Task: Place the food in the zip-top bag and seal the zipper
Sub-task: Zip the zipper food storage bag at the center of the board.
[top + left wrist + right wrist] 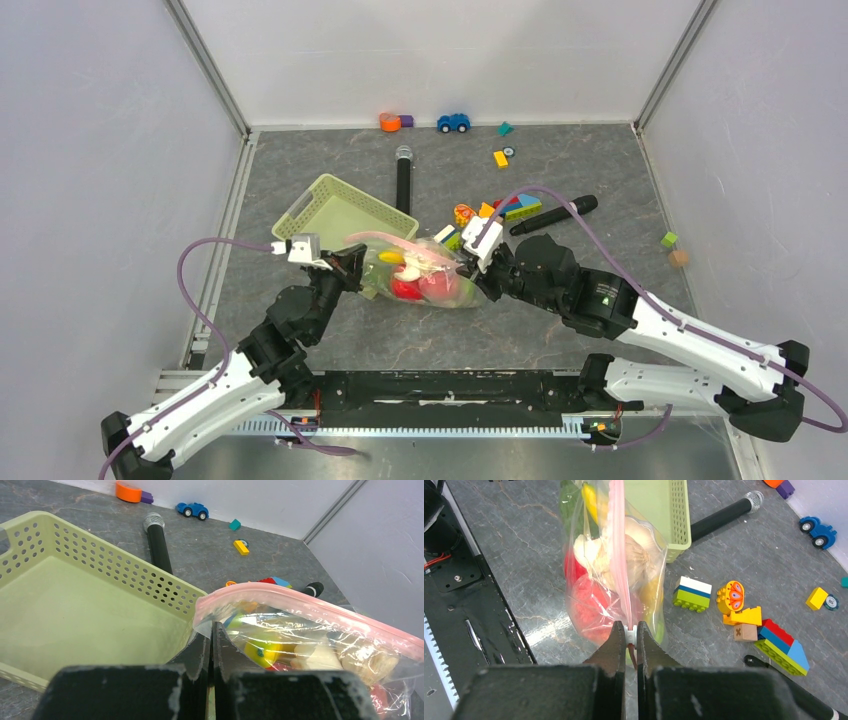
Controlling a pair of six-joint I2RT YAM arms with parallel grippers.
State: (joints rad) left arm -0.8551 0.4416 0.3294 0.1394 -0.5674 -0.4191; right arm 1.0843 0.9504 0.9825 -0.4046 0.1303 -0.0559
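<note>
Arms (215, 395): white shells, black joints.
Cables (187, 290): purple, one along each arm.
Left end effector (211, 635): black fingers, edges scuffed pale.
Right end effector (630, 635): black fingers, scuffed likewise.
Green light (603, 298): small, on the right arm's black link.

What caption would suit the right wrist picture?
Right gripper pinches the pink zipper of the zip-top bag holding toy food, building blocks scattered beside.

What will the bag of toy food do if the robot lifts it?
Probably sag: the bag is thin, wrinkly plastic, pinched at each end by the left gripper and right gripper. The toy food would likely slump to the bottom. It looks light, so the pinches should hold.
</note>
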